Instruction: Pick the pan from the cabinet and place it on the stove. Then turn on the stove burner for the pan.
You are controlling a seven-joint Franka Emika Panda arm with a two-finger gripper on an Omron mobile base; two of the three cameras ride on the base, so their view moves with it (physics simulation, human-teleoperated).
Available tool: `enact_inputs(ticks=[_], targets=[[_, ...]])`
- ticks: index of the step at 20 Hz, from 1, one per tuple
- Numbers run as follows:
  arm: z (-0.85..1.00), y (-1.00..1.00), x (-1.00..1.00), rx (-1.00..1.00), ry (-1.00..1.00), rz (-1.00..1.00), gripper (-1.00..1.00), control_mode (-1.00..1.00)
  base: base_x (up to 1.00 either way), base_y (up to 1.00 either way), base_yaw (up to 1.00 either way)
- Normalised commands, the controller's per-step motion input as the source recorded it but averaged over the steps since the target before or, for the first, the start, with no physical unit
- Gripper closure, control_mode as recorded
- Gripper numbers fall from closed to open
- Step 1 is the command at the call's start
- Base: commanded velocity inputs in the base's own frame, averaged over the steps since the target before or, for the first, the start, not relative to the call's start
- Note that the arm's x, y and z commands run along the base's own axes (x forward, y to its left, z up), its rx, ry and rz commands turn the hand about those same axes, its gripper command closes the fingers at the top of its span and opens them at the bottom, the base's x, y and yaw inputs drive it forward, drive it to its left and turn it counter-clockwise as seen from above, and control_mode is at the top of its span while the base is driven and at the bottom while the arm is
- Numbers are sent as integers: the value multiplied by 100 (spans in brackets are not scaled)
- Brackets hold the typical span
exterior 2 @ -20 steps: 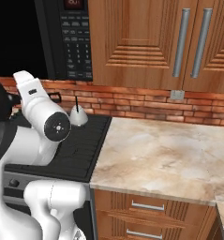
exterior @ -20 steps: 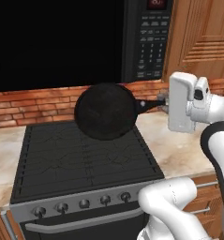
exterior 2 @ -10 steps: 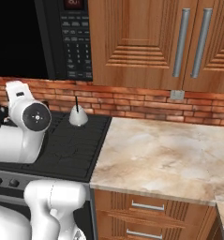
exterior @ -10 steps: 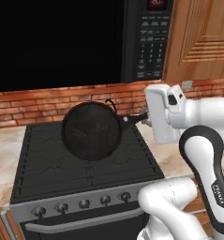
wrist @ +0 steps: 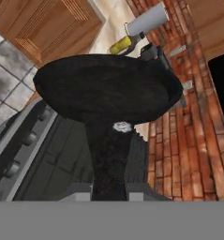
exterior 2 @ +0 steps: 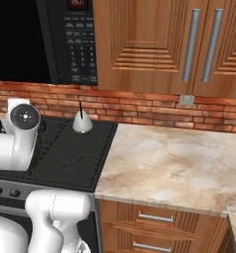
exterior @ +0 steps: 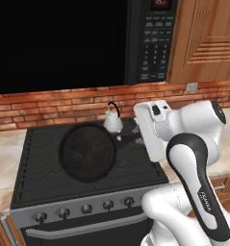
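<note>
Your claw is gripping the pan by its handle, jaws closed on the thin black stem. In the hand view the pan bowl is sitting at twelve o'clock from the claw. In the left base view the pan is lying over the stove grates, at nine o'clock from the wrist, with the white kettle just beyond it at one o'clock.
</note>
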Motion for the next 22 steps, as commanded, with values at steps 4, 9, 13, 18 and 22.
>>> enact_inputs(ticks=[4, 9, 13, 18, 22], targets=[[-49, 14, 15, 0, 20, -6, 100, -100, 0, 0, 0], [-41, 13, 32, 1, 15, -3, 100, -100, 0, 0, 0], [-31, 10, 44, 1, 13, -4, 100, -100, 0, 0, 0], [-27, 8, 47, 4, 8, -6, 100, -100, 0, 0, 0], [-27, 25, 36, 2, 5, -5, 100, -100, 0, 0, 0]])
